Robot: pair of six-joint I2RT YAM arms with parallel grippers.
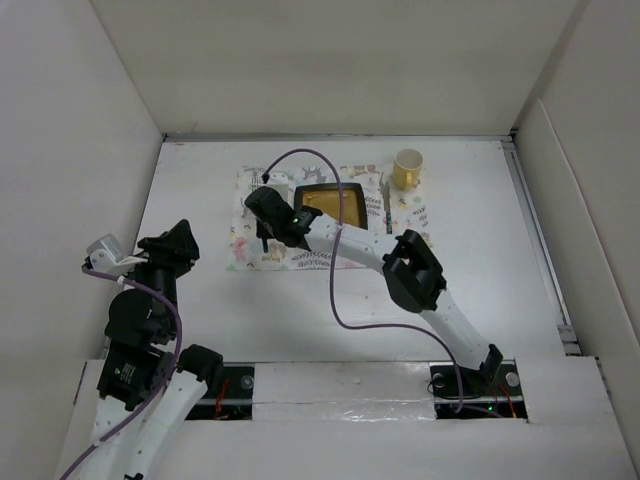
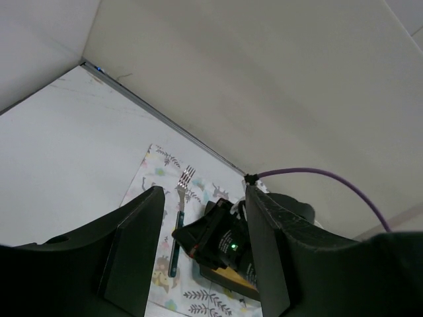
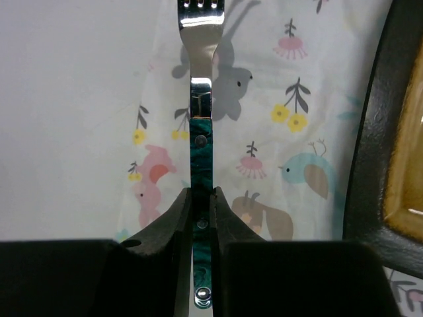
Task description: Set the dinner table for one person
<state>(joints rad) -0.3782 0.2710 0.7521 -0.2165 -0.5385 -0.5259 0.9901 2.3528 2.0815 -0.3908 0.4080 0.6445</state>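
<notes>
Right gripper [image 3: 200, 228] fingers [image 3: 168, 231], matte black plastic, are pinched tight on the lower handle of a fork [image 3: 200, 132]: polished steel tines and neck, glossy teal marbled handle with round metal rivets. The fork runs lengthwise over the left strip of the placemat [image 1: 250, 245], a thin rectangular white cloth printed with pastel animals, birds and leafy sprigs. Cannot tell if the fork touches the cloth.

A square plate [image 1: 330, 200], glossy black rim, mustard-yellow inside, sits on the placemat's middle, just right of the fork. A small yellow round cup [image 1: 407, 168] stands at the placemat's far right corner. A thin purple cable [image 1: 335, 280] arcs over the placemat from the right arm.

Left gripper [image 2: 203, 218], same black wedge-shaped fingers [image 2: 139, 251], is half open with nothing between them; it is raised well to the left of the placemat and turned toward it.

The dinner table [image 1: 480, 260], a large flat matte white rectangular board, lies under the placemat and reaches out past it on every side.
</notes>
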